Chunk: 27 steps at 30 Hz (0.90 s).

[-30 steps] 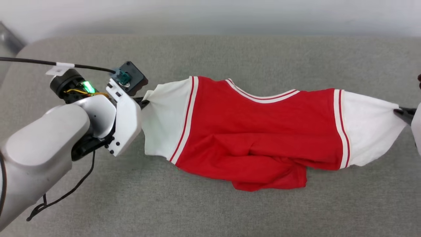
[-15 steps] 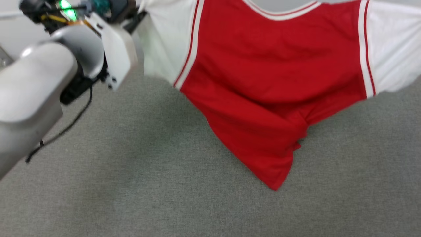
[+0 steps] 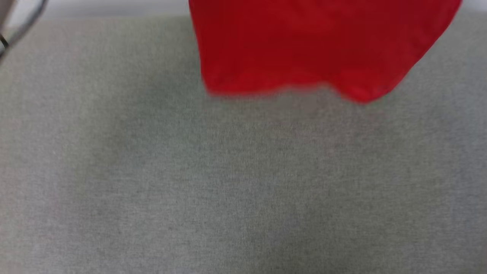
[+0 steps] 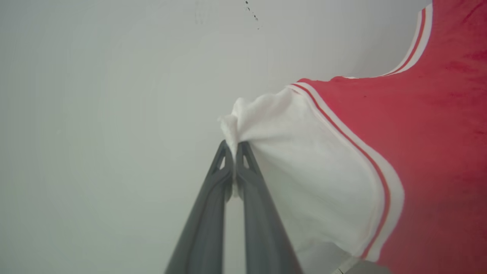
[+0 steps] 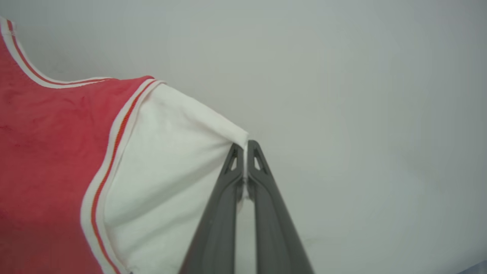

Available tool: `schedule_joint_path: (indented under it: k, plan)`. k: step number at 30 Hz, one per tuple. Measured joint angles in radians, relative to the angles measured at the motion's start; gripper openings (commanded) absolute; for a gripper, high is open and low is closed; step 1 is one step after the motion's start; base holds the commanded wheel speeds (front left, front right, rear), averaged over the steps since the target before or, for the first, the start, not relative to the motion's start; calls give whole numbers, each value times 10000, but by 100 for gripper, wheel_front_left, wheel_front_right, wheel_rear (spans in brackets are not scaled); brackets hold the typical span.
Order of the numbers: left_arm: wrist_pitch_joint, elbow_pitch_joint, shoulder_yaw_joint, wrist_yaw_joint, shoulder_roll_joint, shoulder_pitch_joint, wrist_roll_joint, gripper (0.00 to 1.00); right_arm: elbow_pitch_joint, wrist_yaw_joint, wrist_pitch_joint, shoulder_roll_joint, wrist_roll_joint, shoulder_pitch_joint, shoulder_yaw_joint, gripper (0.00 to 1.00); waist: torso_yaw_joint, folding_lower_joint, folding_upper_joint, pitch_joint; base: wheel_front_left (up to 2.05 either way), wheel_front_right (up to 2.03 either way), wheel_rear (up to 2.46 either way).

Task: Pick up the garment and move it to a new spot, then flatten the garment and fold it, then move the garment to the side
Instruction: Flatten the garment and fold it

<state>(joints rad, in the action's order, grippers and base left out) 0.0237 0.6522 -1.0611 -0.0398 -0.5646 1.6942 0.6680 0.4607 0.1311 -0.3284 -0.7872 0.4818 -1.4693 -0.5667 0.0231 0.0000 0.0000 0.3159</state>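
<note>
Grey woven cloth surface (image 3: 228, 182) spreads across the head view, with a pale strip of wall (image 3: 114, 5) along its top edge. The garment (image 3: 304, 45), a red T-shirt, hangs down into that view from above. Its lower hem is blurred, with one corner drooping lower at the right, and whether it touches the grey cloth cannot be told. At the upper left corner a thin dark cable (image 3: 3, 41) crosses a pale blurred shape.

In the left wrist view the left gripper (image 4: 234, 152) has its two dark fingers pressed together on the bunched edge of one white sleeve (image 4: 304, 160), and the cloth puckers just above the tips. Red-and-white striped trim (image 4: 367, 158) runs where that sleeve meets the red body, and the same striping edges the collar (image 4: 416, 43) at the upper right. Behind is the plain wall, with a few small dark specks (image 4: 252, 11) near the top.

In the right wrist view the right gripper (image 5: 245, 150) is likewise closed tight on the corner of the other white sleeve (image 5: 167, 163), which is drawn taut toward the fingertips. Striped trim borders it beside the red body at the left. The shirt hangs spread between the two grippers, in front of the wall.
</note>
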Motion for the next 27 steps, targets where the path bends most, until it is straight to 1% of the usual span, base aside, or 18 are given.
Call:
schedule_joint_path:
  k: [1,7,12,16,20,23,27]
  plan:
    - [-125,190,71,36,61,257,-36,0,180,2,79,84,-213,-354,13,0,12,0,1,157,0,0,0]
    - [-619,1085,378,-102,295,1589,-167,0,1187,2,621,593,-936,-2172,10,0,102,1,0,950,0,0,0]
    - [-991,1672,596,-238,495,2045,-44,0,1873,0,1126,951,-1156,-2951,-228,0,206,1,1,1388,0,0,0]
    - [-1279,2165,619,-395,512,2014,107,0,2276,2,1361,1152,-1103,-3009,-644,0,262,1,0,1682,0,0,0]
    - [-1607,2520,598,-573,631,1767,272,0,2499,0,1593,1202,-957,-2889,-1235,0,315,1,0,1991,0,0,0]
    - [-1921,2849,560,-623,777,1128,474,0,2765,2,1906,1308,-660,-2342,-1499,0,358,2,0,2179,0,0,0]
    - [-2316,3158,364,-719,863,83,596,0,2905,2,2374,1488,-263,-1315,-2109,0,372,1,0,2198,0,0,0]
